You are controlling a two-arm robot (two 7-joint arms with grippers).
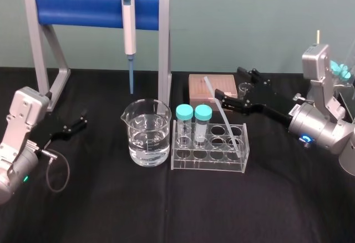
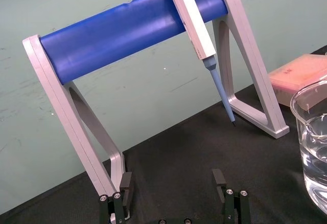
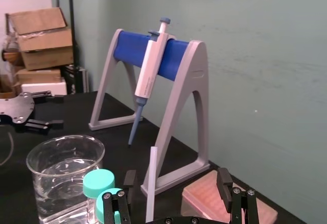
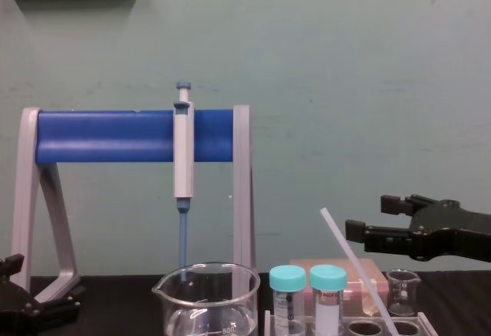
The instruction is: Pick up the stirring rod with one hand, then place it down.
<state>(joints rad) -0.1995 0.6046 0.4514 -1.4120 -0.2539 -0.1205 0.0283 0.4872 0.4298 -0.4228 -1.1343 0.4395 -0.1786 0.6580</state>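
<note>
Beside the stirring rod (image 4: pixel 357 270) in the rack (image 1: pixel 183 162), the right gripper (image 1: pixel 227 82) hovers, jaws apart. The left gripper (image 1: pixel 83 119) is parked far left, likewise. Grasping and placing remain.

The head view looks steeply down on the surface (image 1: pixel 111 209); the chest view faces level across it, low and near. Both wrist views face the blue stand (image 2: pixel 127 29).

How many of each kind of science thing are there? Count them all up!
Beakers: 2
Capped tubes: 2
Stirring rod: 1
Pipette: 1
Tube rack: 1
Pipette stand: 1
Pink box: 1
Total: 9
</note>
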